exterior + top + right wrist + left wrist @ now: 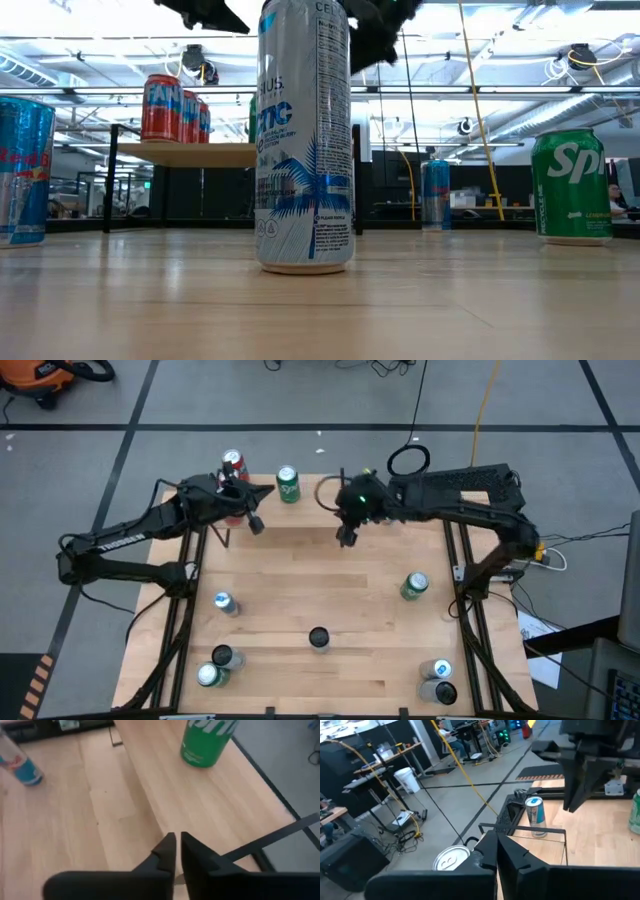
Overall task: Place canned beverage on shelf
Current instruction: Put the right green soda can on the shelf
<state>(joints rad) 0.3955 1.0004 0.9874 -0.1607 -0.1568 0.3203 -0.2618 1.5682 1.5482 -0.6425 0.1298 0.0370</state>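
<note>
Hovering over the far edge of the table (300, 570), both grippers are clenched on nothing. The left gripper (255, 522) is hanging over the shelf (300, 510) near its left end, fingers pressed together, with the red can (233, 463) standing on the shelf close behind it. The right gripper (175, 845) is sitting over the shelf's right part, its fingers nearly touching each other above bare wood. A green can (288, 484) is standing upright on the shelf between the two grippers, apart from both. Down on the table, a tall white can (304, 135) is standing near the front middle, another green can (414, 586) is resting toward the right side, and a blue can (224, 602) is standing toward the left. More cans are clustering at the two near corners.
</note>
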